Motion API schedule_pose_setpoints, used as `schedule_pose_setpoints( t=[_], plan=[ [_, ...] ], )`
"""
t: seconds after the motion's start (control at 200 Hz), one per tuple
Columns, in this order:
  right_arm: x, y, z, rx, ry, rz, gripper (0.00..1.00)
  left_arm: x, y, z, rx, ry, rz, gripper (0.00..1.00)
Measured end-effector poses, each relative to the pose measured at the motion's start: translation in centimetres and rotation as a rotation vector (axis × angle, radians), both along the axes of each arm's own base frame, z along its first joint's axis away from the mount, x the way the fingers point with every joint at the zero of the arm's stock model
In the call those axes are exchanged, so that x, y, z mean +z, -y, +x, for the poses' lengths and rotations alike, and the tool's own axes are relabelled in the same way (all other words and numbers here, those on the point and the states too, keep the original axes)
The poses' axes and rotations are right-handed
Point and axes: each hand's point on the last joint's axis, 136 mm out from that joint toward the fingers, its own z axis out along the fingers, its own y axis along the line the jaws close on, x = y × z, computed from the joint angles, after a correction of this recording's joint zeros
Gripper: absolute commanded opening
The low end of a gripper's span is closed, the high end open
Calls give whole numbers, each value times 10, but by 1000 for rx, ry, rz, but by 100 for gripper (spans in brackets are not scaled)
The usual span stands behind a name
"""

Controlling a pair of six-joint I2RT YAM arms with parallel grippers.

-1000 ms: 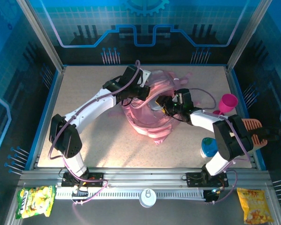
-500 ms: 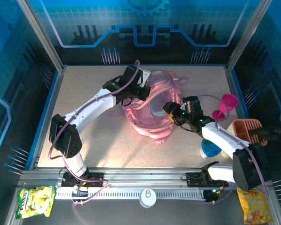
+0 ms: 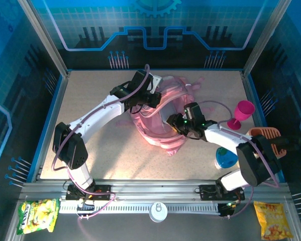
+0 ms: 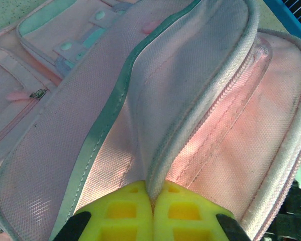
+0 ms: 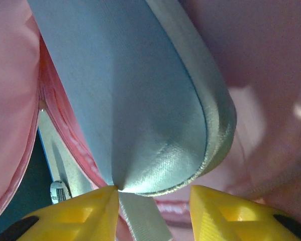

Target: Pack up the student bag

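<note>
Close up, the left wrist view has the left gripper (image 4: 153, 195) clenched on the bag's (image 4: 200, 75) zip rim. The right wrist view has the right gripper (image 5: 153, 193) released, its fingers either side of a grey-blue pouch's (image 5: 140, 100) end. From above, both arms reach over the pink, gaping bag, which lies mid-table (image 3: 100, 150).

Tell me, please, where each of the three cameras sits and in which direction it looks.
Top external: above and behind the arms, looking down on the table; both arms show, bases nearest.
Left wrist: on the left arm, looking along the left gripper, shut on the rim of the student bag.
Right wrist: on the right arm, looking past the open right gripper at a grey-blue pouch amid pink fabric.
Shared: all three views show the bag.
</note>
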Motion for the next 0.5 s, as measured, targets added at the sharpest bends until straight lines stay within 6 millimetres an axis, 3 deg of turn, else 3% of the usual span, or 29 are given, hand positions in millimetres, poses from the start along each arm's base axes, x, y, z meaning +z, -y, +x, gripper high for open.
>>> schedule_pose_setpoints(
  t=[0.305, 0.5],
  plan=[
    [11, -21, 54, -23, 107, 25, 26, 0, 1, -1, -6, -3, -6, 0],
    [-3, -32, 81, -37, 158, 45, 22, 1, 2, -1, 2, -7, -18, 0]
  ],
)
